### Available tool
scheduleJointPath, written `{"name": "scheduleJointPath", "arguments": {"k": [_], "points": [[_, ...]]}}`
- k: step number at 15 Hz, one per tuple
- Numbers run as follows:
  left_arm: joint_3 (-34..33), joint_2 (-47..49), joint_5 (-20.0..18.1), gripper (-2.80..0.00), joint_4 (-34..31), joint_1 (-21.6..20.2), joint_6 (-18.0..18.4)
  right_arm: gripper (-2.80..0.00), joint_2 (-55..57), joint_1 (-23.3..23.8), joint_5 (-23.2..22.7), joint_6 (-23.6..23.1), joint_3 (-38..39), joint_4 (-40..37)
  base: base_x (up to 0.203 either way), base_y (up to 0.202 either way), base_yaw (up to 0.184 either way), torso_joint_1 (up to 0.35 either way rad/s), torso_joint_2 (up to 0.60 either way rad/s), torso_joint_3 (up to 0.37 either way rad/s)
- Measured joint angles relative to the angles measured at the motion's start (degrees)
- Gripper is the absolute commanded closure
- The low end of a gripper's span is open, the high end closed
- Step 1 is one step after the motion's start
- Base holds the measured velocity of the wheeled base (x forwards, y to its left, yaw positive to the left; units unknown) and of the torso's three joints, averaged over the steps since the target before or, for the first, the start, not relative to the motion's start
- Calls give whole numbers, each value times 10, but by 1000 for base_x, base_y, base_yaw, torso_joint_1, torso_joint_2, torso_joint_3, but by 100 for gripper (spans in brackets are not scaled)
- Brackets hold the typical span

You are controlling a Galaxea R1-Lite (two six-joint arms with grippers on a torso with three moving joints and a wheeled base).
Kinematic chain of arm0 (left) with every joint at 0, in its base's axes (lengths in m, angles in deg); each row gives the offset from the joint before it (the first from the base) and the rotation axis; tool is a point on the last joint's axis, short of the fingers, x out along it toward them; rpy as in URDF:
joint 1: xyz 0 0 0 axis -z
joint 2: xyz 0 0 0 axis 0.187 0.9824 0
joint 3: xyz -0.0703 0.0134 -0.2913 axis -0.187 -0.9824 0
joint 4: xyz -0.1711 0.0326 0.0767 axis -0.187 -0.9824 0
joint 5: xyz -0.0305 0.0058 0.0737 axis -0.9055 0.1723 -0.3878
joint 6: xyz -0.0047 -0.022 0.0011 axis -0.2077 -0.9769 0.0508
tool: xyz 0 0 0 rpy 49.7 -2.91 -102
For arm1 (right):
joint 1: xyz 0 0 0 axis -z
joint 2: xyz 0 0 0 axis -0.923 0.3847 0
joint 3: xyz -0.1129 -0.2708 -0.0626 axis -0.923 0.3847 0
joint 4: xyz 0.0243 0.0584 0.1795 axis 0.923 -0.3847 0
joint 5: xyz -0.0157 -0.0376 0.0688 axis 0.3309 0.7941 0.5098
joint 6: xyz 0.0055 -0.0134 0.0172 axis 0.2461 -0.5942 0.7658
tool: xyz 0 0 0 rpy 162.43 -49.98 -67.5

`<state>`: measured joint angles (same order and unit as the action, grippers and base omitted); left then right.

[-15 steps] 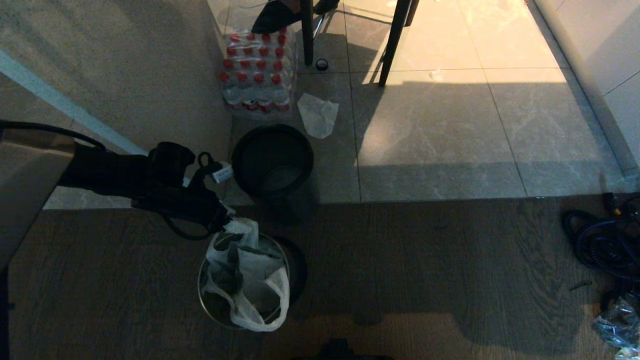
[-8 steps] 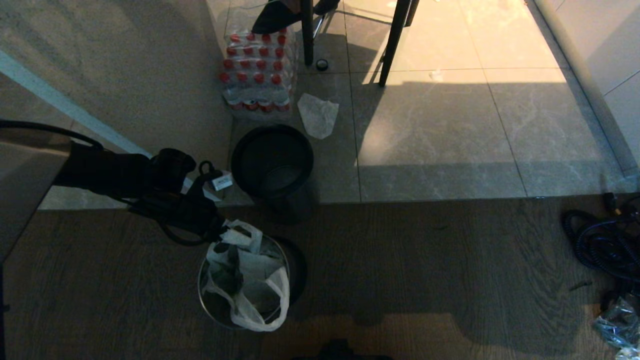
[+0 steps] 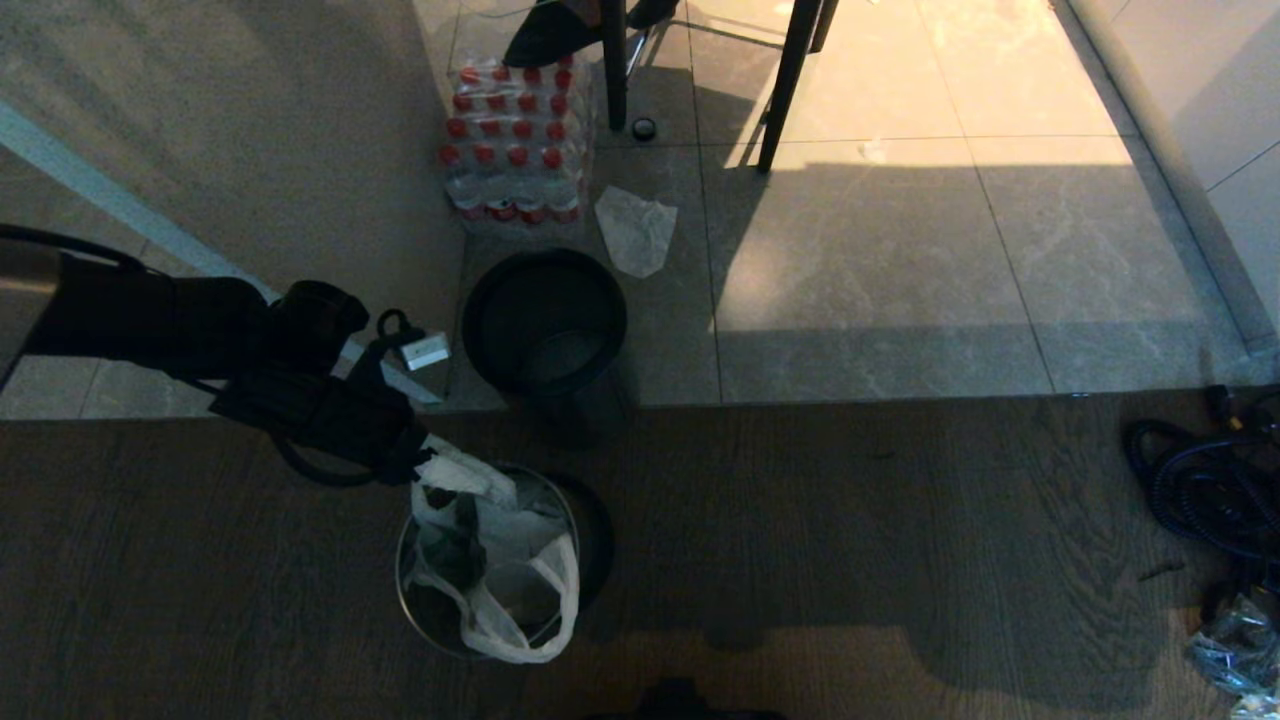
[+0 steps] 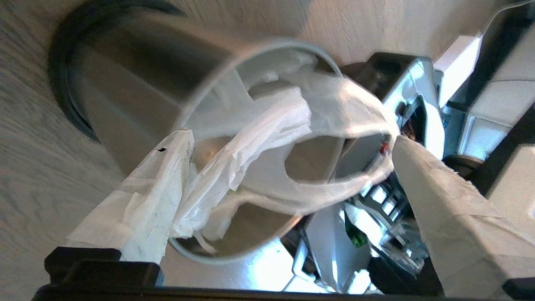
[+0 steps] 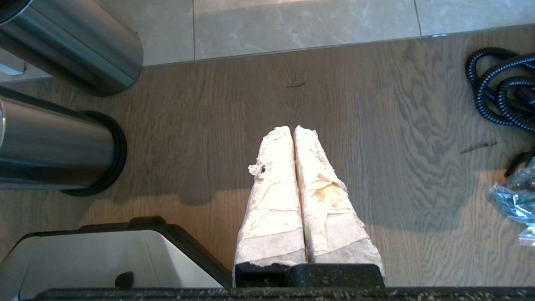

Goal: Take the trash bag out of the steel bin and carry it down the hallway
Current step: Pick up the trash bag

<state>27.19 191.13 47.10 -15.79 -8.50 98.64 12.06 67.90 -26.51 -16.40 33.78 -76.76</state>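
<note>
Head view is showing the steel bin (image 3: pixel 487 570) in the lower middle of the frame, standing on the wood floor, with the trash bag (image 3: pixel 497 560) sitting inside it and one loop handle hanging over the near rim. The left end effector (image 3: pixel 405 462) is hovering at the upper left edge of the bin, touching or almost touching the raised corner of the bag; its fingertips are hidden by the dark wrist, so the contact is hard to judge here. A dark bin (image 3: pixel 546 320) is standing above it, beside a pack of bottles (image 3: pixel 515 140) and a white wrapper scrap (image 3: pixel 636 230) on the tiles.

Left wrist view is making the situation clearer: the two taped fingers (image 4: pixel 138 217) are standing wide apart and holding nothing, with the bag's twisted handles lying between them above the bin's shiny rim. To do this step well, I think the end effector should be lowering until one handle strap is fully between the fingers, then closing on the strap only and not on the metal rim. The bag's contents are not visible.

Right wrist view is showing the right end effector (image 5: pixel 295 130) with its fingers pressed together and empty, parked above the floor, well apart from the bin. A black hose (image 5: pixel 497 92) is cut off at the right edge.
</note>
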Motion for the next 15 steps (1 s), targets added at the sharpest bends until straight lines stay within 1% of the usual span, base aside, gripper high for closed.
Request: {"name": "scheduleJointPath", "arguments": {"k": [2,4,5,8,10,11,12,13,14,15], "points": [[-19,-18,1,-280,-34,1,7,0,0,0,0,0,0,0,0,0,0,0,0,0],[-27,-28,2,-280,-35,2,7,0,0,0,0,0,0,0,0,0,0,0,0,0],[-47,-34,2,-280,-33,4,7,0,0,0,0,0,0,0,0,0,0,0,0,0],[-147,-44,5,-280,-8,19,6,0,0,0,0,0,0,0,0,0,0,0,0,0],[-213,-39,12,-280,61,37,2,0,0,0,0,0,0,0,0,0,0,0,0,0],[-228,-36,13,-280,88,43,1,0,0,0,0,0,0,0,0,0,0,0,0,0],[-239,-33,13,-280,102,46,-4,0,0,0,0,0,0,0,0,0,0,0,0,0],[-256,-30,13,-280,129,49,-17,0,0,0,0,0,0,0,0,0,0,0,0,0],[-280,-27,11,-280,170,53,-32,0,0,0,0,0,0,0,0,0,0,0,0,0],[-296,-25,0,-280,213,59,-56,0,0,0,0,0,0,0,0,0,0,0,0,0]]}}
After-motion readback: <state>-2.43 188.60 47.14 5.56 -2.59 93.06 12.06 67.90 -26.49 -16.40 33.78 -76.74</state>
